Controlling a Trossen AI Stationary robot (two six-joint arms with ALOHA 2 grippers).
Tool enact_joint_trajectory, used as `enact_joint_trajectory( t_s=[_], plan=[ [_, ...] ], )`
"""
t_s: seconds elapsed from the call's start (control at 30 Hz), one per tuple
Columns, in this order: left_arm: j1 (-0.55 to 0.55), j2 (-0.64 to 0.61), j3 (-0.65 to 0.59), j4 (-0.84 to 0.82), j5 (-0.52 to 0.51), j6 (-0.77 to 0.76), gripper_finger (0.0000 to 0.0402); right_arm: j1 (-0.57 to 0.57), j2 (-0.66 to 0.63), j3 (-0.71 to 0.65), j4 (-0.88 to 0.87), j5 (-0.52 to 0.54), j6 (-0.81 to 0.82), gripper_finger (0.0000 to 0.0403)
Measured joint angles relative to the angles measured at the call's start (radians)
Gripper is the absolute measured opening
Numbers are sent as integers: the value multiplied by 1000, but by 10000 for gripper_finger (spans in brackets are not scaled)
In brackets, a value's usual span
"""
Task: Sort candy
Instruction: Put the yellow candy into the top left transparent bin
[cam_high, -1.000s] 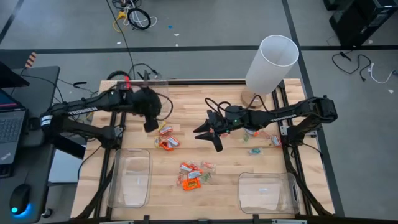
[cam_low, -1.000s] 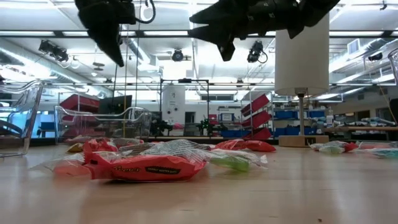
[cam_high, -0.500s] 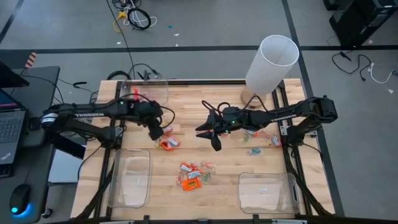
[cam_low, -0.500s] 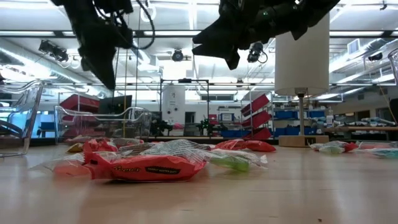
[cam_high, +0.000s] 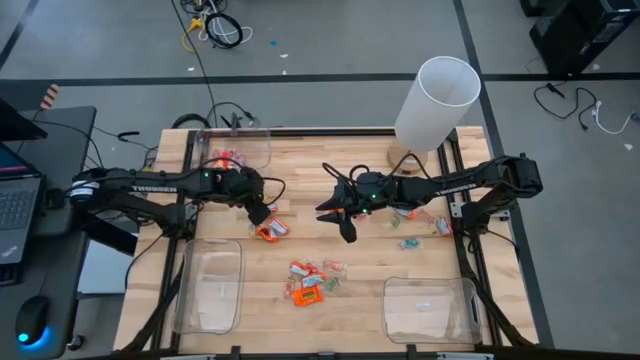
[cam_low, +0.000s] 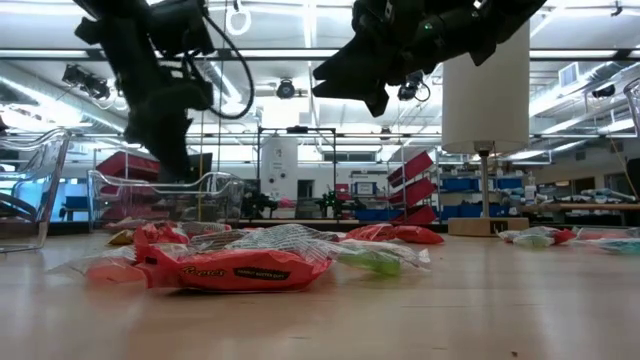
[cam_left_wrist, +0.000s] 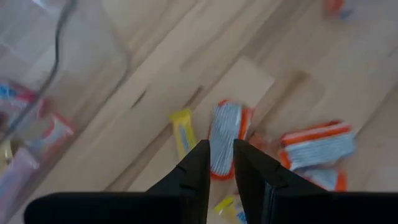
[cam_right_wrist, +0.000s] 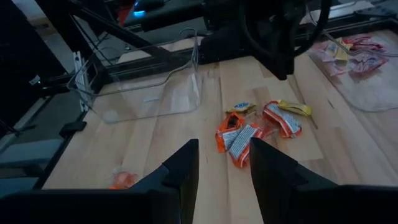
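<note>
Candy lies on the wooden table in loose groups: one at centre left, one near the middle front, one at the right. My left gripper hangs just above the centre-left group. It points steeply down, and its fingers are narrowly open over an orange-and-silver candy beside a yellow one. I see no touch. My right gripper hovers part open over the table right of that group, with nothing between its fingers.
A clear bin at the far left holds some candy. Two more clear bins stand at the near left and near right. A tall white cylinder on a wooden base stands at the far right.
My left gripper has come down from high over the far-left part of the table toward the centre-left candy group, moving a little toward the near edge and rolling about its own axis. Its finger gap looks unchanged. The candy has not moved.
</note>
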Motion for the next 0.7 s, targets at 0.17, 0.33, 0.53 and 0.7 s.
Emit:
enact_joint_trajectory(
  t_s=[0.17,0.33,0.53,0.7],
  plan=[
    [0,44,-16,28,-6,-11,74,0,0,0,-11,0,0,128],
    [0,100,-16,30,-61,-13,74,0,0,0,-14,0,0,128],
    [2,165,-16,32,-71,-9,74,0,0,0,-14,3,0,128],
    [2,201,-16,34,-113,-48,74,0,0,0,-13,4,0,128]
  ],
)
